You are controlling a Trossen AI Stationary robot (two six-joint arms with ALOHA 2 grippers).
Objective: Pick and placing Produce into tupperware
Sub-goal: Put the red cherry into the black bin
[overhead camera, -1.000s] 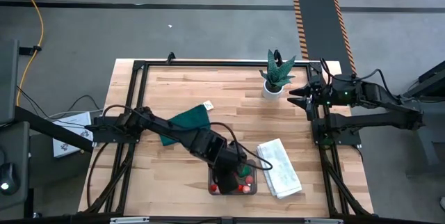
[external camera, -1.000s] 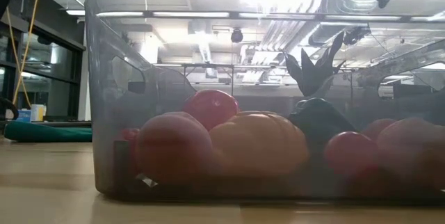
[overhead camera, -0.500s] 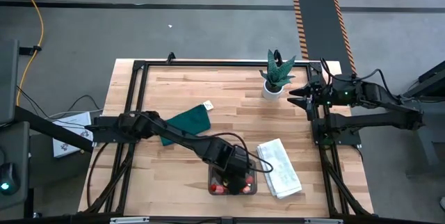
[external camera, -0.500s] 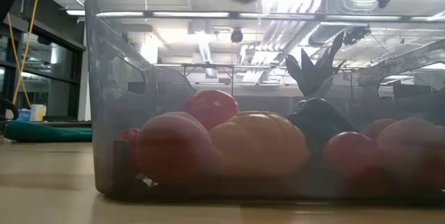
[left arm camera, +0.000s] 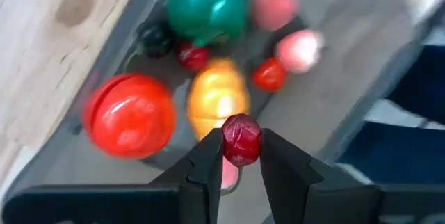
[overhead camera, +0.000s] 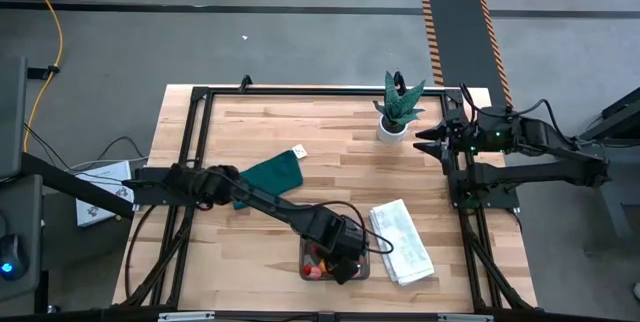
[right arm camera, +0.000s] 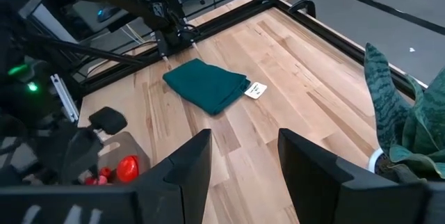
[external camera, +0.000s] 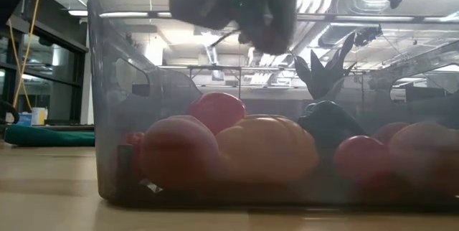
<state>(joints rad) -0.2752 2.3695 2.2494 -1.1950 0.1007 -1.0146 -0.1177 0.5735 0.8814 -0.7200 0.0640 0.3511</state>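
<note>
Clear greyish plastic formed the tupperware (overhead camera: 310, 274), which was set near the front edge of the wooden table (overhead camera: 330, 142), just beside a folded white towel (overhead camera: 402, 241). Several pieces of produce were seen inside it: a large red ball-shaped piece (left arm camera: 128, 115), an orange one (left arm camera: 218, 97), a green one (left arm camera: 207, 7), two pink ones and some small red ones. The left gripper (left arm camera: 240, 156) was positioned directly over the container, and a small dark red fruit (left arm camera: 241, 139) was pinched between its two fingers, above the orange piece. In the low view the dark gripper's lower part was seen through the container's wall. The right gripper (right arm camera: 243, 156) was held off by the table's right edge, close to a potted plant (overhead camera: 397, 107), with its fingers parted and nothing between them. A dark green cloth (overhead camera: 268, 177) was spread on the table's left half, well apart from the container.
</note>
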